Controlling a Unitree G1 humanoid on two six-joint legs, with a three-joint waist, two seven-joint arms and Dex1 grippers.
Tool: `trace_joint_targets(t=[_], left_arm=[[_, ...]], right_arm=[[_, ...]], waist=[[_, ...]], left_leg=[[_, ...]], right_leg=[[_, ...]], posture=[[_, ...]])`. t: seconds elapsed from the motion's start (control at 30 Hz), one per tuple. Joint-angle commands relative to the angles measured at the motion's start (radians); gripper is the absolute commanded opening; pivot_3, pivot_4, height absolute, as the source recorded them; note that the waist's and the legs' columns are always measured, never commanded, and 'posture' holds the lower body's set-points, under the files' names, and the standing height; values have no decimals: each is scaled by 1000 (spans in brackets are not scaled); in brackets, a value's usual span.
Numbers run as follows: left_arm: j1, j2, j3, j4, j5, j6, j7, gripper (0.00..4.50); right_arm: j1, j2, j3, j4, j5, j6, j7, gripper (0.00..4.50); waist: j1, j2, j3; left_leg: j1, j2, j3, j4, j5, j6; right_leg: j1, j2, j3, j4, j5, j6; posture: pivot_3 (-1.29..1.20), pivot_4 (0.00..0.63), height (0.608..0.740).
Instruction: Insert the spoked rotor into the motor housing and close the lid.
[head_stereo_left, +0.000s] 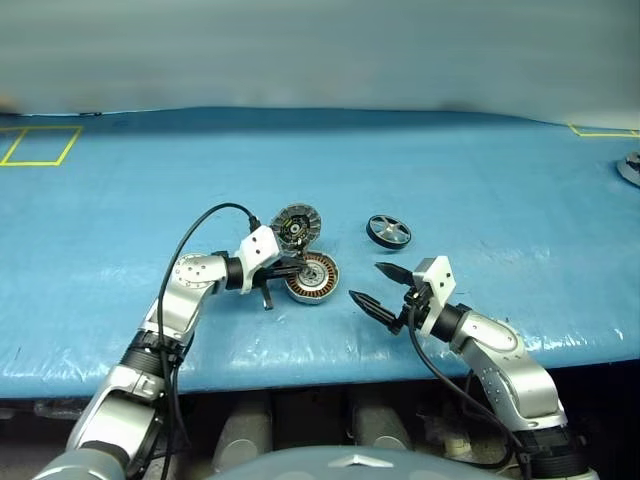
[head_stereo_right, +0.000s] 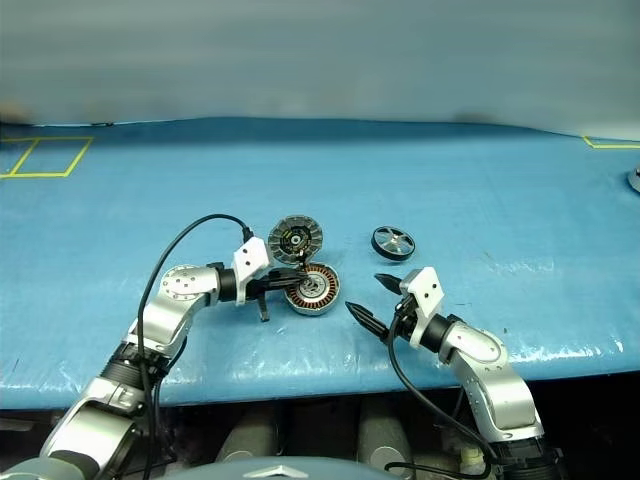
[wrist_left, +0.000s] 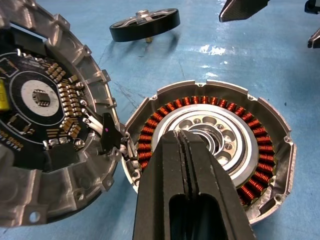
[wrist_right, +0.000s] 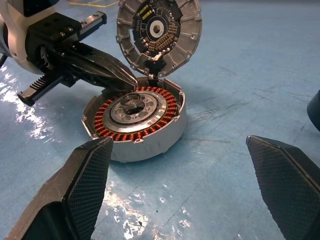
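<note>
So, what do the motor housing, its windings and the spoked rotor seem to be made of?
Motor housing: probably cast aluminium, judging by the matte silver-grey wall and notched rim.
Windings: likely enamelled copper wire, seen as glossy orange-red coils in a ring.
Spoked rotor: black smooth outer ring, maybe rubber or painted metal; the spokes and hub look like bare silvery metal.

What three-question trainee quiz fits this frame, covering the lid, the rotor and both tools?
1. True or false: the lid is shut over the motor housing.
2. Where does the spoked rotor lie? A) inside the housing B) on the blue table, apart from the housing C) in the right tool
3. Which tool is shut, with its tip over the housing's hub?

Key: 1 false, it stands open; 2 B; 3 the left tool.
</note>
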Motion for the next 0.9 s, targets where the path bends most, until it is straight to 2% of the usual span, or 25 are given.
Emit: trace_joint_targets(t=[0.03,0.3,0.9], left_arm=[[10,25,39,-56,-21,-1,0,32],[21,54,9,-54,24,-12,-4,32],[0,41,-36,-44,55,-27,-28,32]], right_arm=[[5,1,-9,-39,9,-16,-3,4500],[0,2,-6,-41,7,-12,-6,4500],[20,3,-5,-51,6,-15,-23,4500]], waist=[[0,0,0],[1,0,0],[1,0,0]], left_leg=[[0,0,0,0,0,0],[0,0,0,0,0,0],[1,0,0,1,0,0]], right_leg=[[0,0,0,0,0,0],[0,0,0,0,0,0],[1,0,0,0,0,0]], posture=[[0,150,740],[0,150,740],[0,150,740]])
